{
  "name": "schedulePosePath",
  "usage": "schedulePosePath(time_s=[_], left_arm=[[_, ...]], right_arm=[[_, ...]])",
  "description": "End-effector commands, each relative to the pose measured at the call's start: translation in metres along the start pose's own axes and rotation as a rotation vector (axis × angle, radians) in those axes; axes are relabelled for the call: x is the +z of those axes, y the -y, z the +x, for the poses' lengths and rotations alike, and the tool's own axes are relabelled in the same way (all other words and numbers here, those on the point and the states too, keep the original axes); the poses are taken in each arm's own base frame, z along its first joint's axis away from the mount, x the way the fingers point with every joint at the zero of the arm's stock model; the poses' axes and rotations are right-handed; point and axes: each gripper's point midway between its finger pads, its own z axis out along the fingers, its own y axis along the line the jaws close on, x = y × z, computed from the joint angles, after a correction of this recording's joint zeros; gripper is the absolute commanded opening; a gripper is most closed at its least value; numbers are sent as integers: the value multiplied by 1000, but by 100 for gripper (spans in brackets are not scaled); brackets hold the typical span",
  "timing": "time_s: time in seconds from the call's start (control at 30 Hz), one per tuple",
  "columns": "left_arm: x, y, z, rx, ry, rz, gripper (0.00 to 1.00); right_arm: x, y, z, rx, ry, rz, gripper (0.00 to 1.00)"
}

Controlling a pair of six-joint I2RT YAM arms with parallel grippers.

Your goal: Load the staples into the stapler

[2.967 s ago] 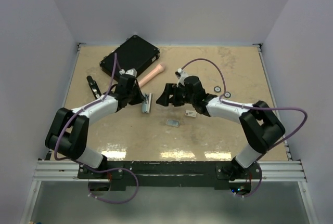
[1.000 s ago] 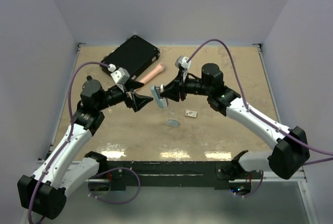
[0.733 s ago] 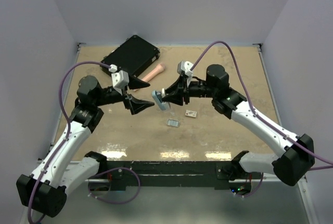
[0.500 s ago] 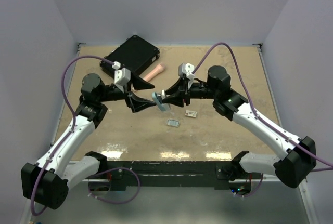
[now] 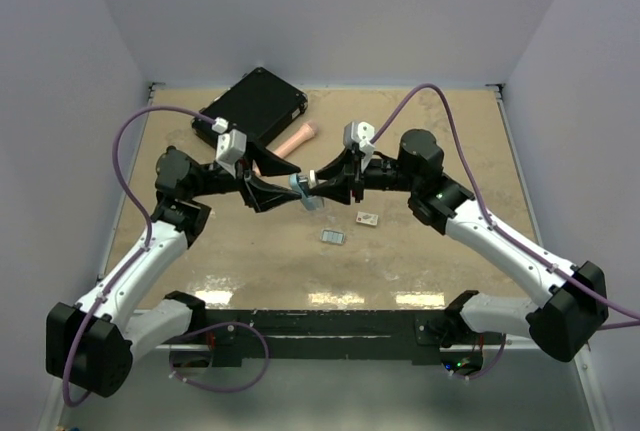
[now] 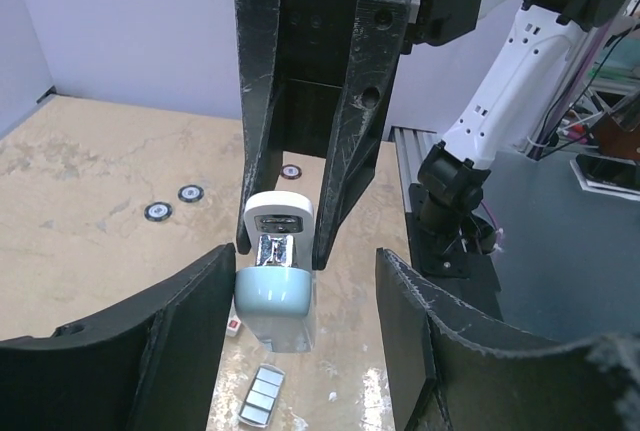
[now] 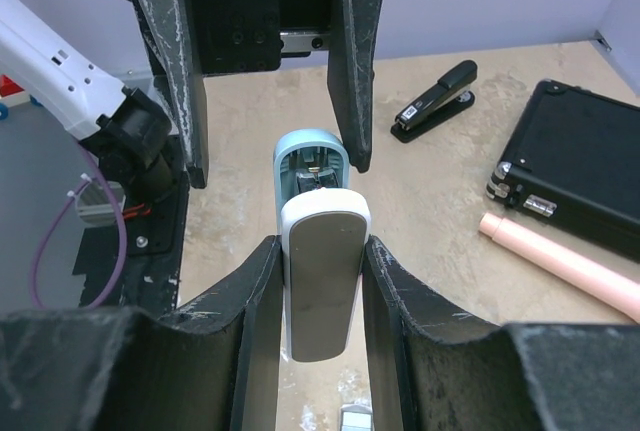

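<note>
While the right gripper clamps the stapler in mid-air, the left gripper stands open, its jaws flanking the free end — long axis roughly upright. The staples lie on the table, below both — grasped by neither.

Blue stapler in right claw; black stapler beyond

Pale lilac walls enclose a beige marbled tabletop on 3 sides.
</note>
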Motion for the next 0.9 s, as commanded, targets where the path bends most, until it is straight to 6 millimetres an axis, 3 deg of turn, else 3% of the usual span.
schedulePosePath(time_s=[0.0, 0.17, 0.27, 0.37, 0.4, 0.43, 0.5, 0.53, 0.63, 0.87], left_arm=[[1, -4, 1, 17, 22, -10, 62], [2, -7, 5, 0, 16, -13, 59], [3, -9, 3, -1, 23, -20, 47], [3, -11, -1, 4, 26, -23, 25], [4, -11, -1, 5, 26, -23, 13], [3, -11, -1, 6, 23, -23, 8], [3, -14, 0, 12, 1, -32, 0], [3, -14, 0, 16, -9, -33, 0], [2, -18, 4, 24, -54, -52, 0], [-1, -19, 5, 37, -93, -75, 0]], right_arm=[[-2, 0, -29, -76, 92, 18, 0], [-1, -2, -30, -54, 107, 15, 0], [0, 0, -28, -50, 103, 15, 0], [1, 0, -24, -39, 89, 4, 1], [3, 0, -20, -35, 77, 0, 6], [3, 1, -23, -38, 72, 2, 19], [4, 2, -16, -19, 36, 1, 34], [5, 4, -20, -40, 33, 1, 46], [5, 6, -22, -42, 18, 8, 56], [12, 4, -19, 9, -20, -42, 59]])
